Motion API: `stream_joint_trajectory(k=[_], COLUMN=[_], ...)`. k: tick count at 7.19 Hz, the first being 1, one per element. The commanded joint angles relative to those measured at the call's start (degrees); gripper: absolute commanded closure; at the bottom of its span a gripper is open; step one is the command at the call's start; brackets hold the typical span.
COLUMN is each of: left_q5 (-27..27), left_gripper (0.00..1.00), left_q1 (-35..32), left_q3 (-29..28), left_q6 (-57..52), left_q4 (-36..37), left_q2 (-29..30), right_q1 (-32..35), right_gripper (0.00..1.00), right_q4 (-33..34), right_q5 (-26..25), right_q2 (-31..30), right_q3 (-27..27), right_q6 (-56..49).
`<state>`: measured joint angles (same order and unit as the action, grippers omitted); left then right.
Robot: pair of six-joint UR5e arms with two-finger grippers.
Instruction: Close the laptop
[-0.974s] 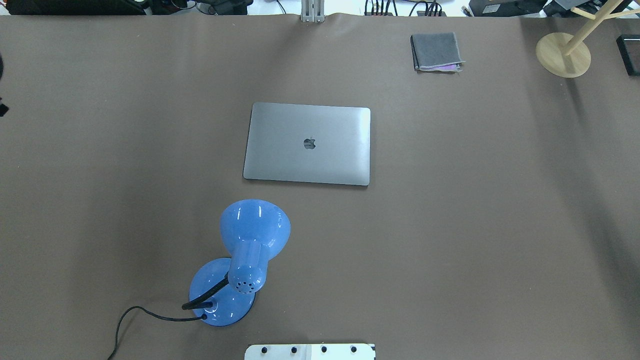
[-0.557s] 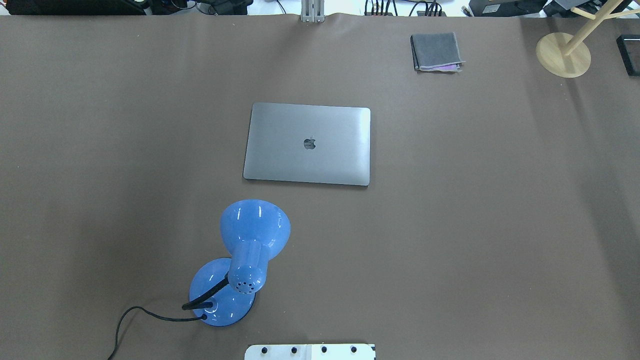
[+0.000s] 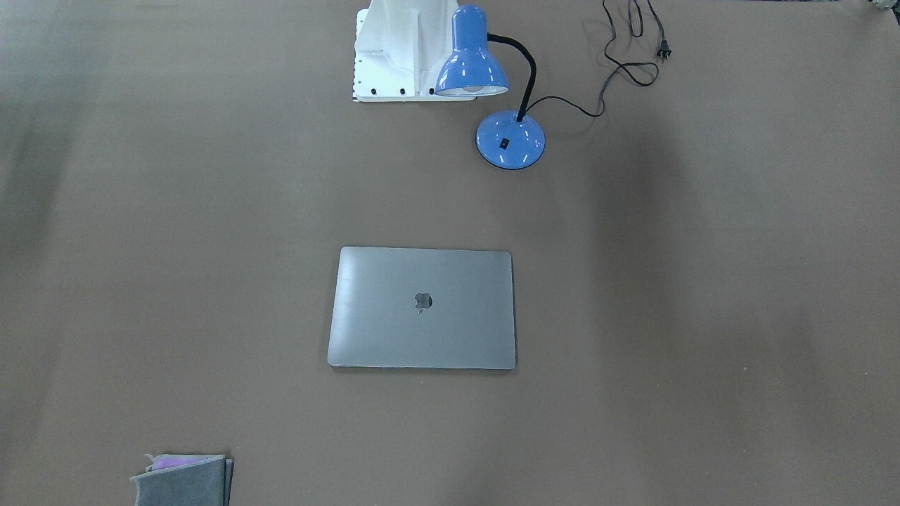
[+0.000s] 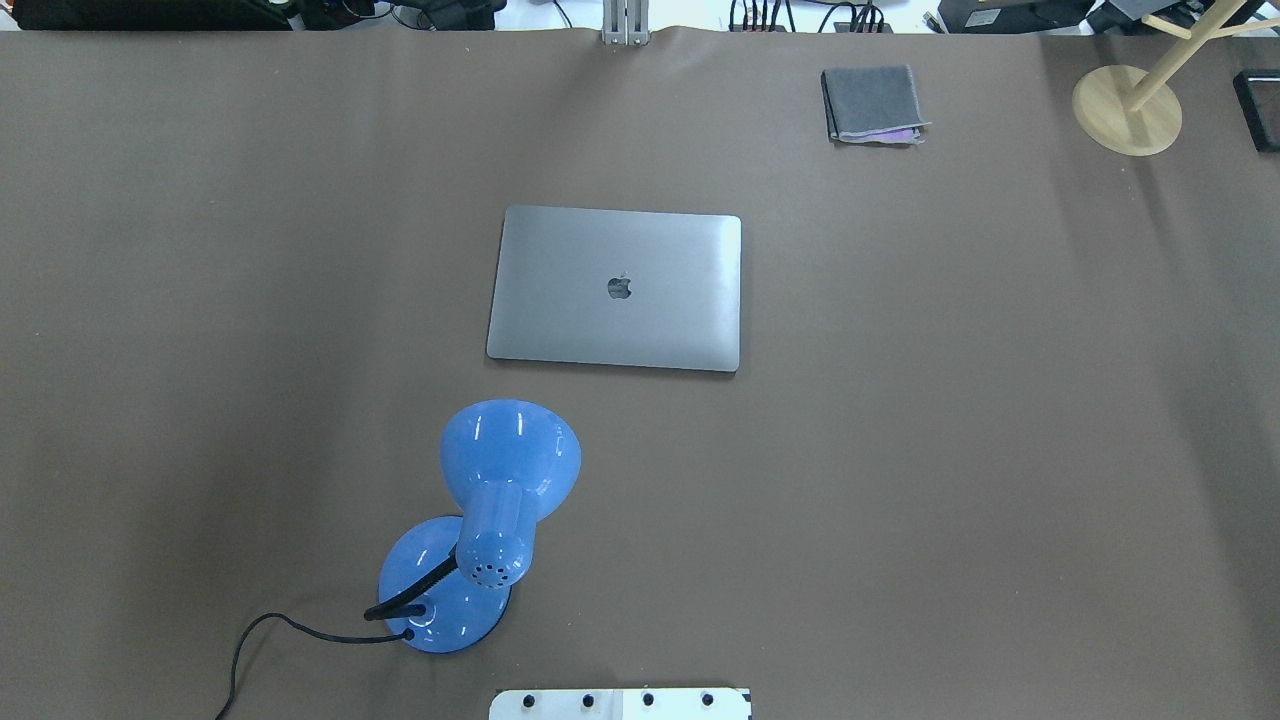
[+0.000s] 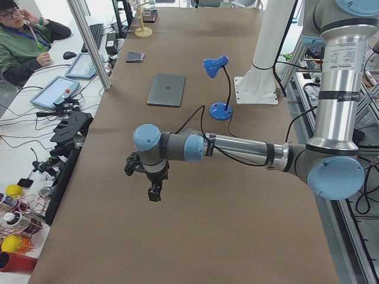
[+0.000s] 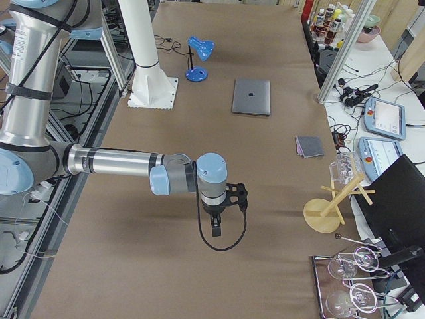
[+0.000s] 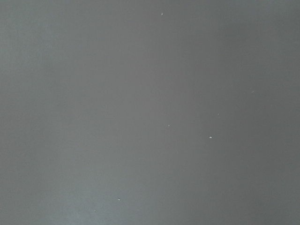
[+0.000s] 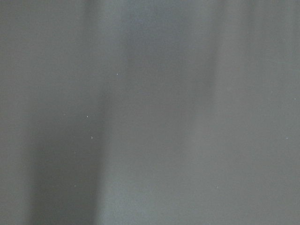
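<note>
The space-grey laptop lies flat in the middle of the table with its lid down and the dark apple logo up; it also shows in the front view and the side views. My left gripper hangs over the table's left end, far from the laptop. My right gripper hangs over the right end, also far away. Both point down and show only in side views, so I cannot tell whether they are open or shut. The wrist views show only bare table surface.
A blue desk lamp with a black cord stands near the robot's base, on the near side of the laptop. A folded grey cloth lies at the far right. A wooden stand is at the far right corner.
A dark part of the left arm at the overhead view's left edge has gone out of view. The laptop has not moved.
</note>
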<state>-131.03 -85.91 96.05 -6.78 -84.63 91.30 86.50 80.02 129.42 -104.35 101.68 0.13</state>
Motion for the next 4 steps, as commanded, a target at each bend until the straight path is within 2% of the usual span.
stream_joint_trajectory(k=[1, 2, 4], left_q5=[-0.6, -2.6, -2.9], left_gripper=[0.01, 0.01, 0.01], left_q1=[-0.1, 0.0, 0.0], left_q3=[1.1, 2.5, 4.7], left_q6=[-0.1, -0.6, -0.6], left_q4=[-0.1, -1.0, -1.4], left_q2=[-0.4, -2.8, -4.8], right_q1=[-0.2, -0.5, -1.7], right_gripper=[0.0, 0.0, 0.0], right_q4=[0.1, 0.1, 1.8], right_q5=[0.9, 0.9, 0.5], right_q2=[-0.8, -1.7, -2.1], right_q3=[0.7, 1.4, 1.8], right_q6=[0.0, 0.0, 0.0])
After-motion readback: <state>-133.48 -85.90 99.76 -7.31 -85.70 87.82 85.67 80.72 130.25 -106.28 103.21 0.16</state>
